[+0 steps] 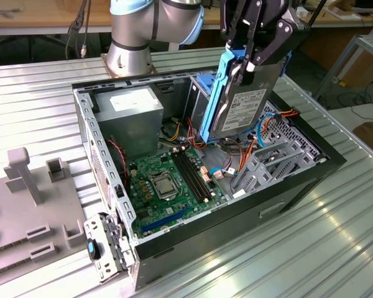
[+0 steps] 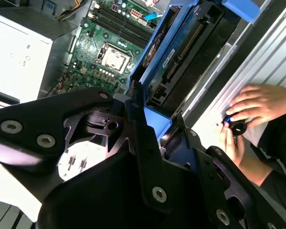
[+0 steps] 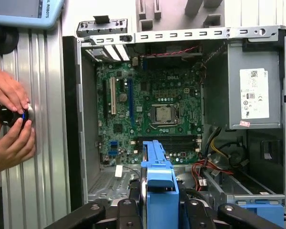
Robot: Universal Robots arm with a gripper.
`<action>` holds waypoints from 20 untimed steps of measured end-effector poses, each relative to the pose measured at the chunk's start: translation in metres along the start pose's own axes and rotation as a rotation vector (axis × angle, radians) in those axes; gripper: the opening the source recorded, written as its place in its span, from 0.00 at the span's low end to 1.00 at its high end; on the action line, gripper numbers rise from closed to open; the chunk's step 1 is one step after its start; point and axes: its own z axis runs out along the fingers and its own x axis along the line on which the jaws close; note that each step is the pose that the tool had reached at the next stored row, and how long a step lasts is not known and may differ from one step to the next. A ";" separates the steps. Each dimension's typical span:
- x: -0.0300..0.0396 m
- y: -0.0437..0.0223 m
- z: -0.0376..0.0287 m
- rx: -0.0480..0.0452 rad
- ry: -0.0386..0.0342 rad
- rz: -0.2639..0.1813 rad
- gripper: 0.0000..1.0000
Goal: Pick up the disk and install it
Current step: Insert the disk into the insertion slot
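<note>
The claw (image 1: 251, 59) is clamping the top edge of the disk (image 1: 236, 99) between its closed fingers, and the disk is hanging tilted above the open computer case (image 1: 336, 160). The exterior view is presenting the disk's white label (image 1: 247, 108). Both wrist views are presenting a person's 2 hands (image 3: 8, 93) holding a black knob (image 3: 5, 116) at the counter (image 1: 286, 248) beside the case.

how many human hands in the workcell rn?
2. Both beside the open computer case, over the ribbed table: one hand and the other hand close around a small black knob. Others may be out of view.
</note>
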 end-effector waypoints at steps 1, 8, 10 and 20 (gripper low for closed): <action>0.0021 -0.0012 0.0003 -0.0001 0.0015 0.001 0.37; 0.0097 -0.0071 0.0019 -0.0002 0.0090 0.006 0.37; 0.0129 -0.0107 0.0028 -0.0001 0.0123 0.008 0.37; 0.0220 -0.0299 0.0068 0.0000 0.0271 0.012 0.37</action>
